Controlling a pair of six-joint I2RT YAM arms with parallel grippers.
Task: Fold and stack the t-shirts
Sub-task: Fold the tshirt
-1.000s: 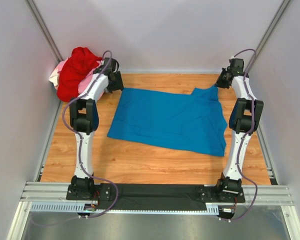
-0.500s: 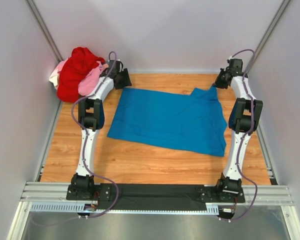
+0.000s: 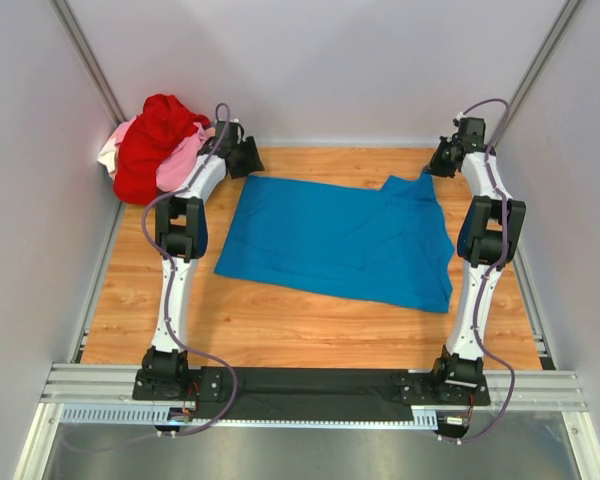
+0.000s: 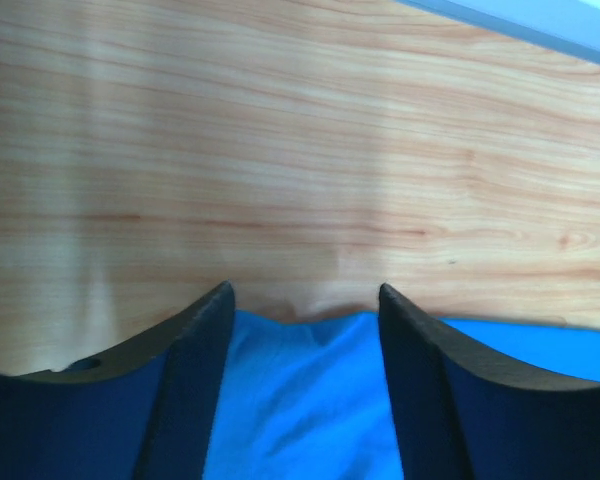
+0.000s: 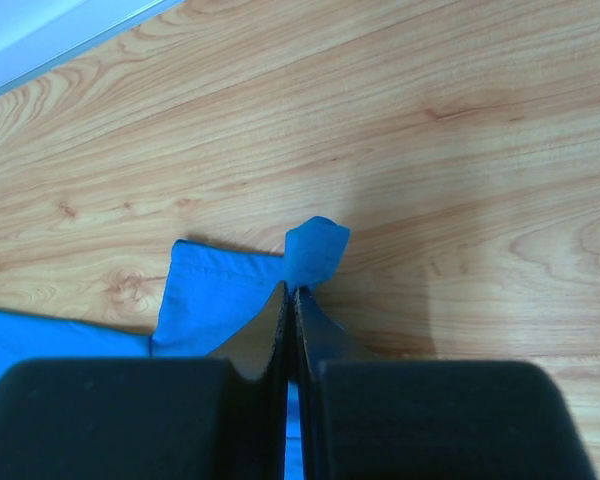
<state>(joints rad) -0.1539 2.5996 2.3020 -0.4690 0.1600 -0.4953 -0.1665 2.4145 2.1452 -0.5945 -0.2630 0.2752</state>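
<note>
The blue t-shirt (image 3: 340,240) is laid flat across the middle of the wooden table (image 3: 280,320). Its far right corner is pinched between the closed jaws of the right gripper (image 5: 292,292). The left gripper (image 4: 305,300) is positioned at the far left corner, jaws spread astride the fabric edge. The red t-shirt (image 3: 155,140), pink t-shirt (image 3: 180,160) and whitish t-shirt (image 3: 108,155) are heaped at the table's far left corner.
</note>
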